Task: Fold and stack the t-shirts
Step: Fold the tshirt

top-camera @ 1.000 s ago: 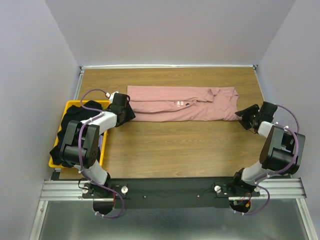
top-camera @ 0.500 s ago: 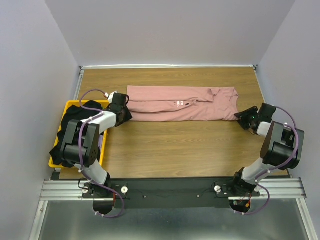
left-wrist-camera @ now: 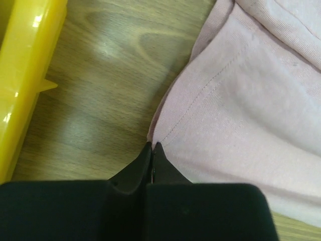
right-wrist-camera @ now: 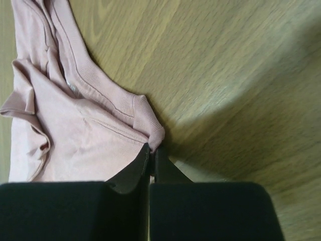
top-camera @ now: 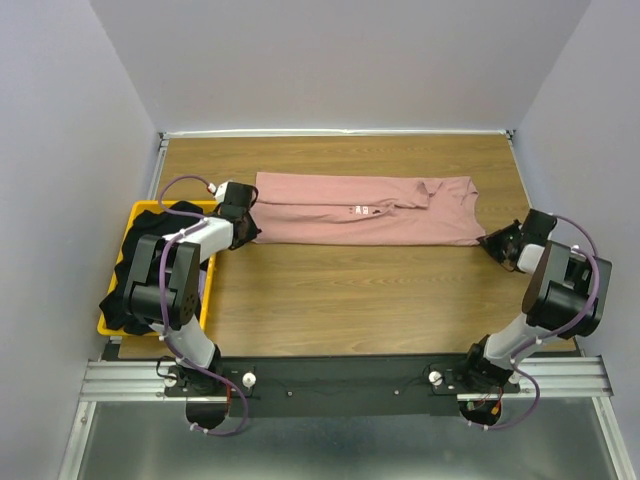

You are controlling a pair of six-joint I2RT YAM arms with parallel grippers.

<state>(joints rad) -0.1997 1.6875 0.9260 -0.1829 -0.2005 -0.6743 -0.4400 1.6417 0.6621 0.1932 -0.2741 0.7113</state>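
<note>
Jaws since closed on pink tee [top-camera: 330, 225]; pinch hidden.

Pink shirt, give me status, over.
Both shut on pink shirt: left fingers at hem corner, right fingers at collar-end corner. Folded lengthwise, flat on table. Nothing in the way.

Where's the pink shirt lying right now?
Seen from above, the pink shirt lies stretched across the far half of the table, right of the yellow basket, its near corners pinched by the left tool and the right tool.
</note>
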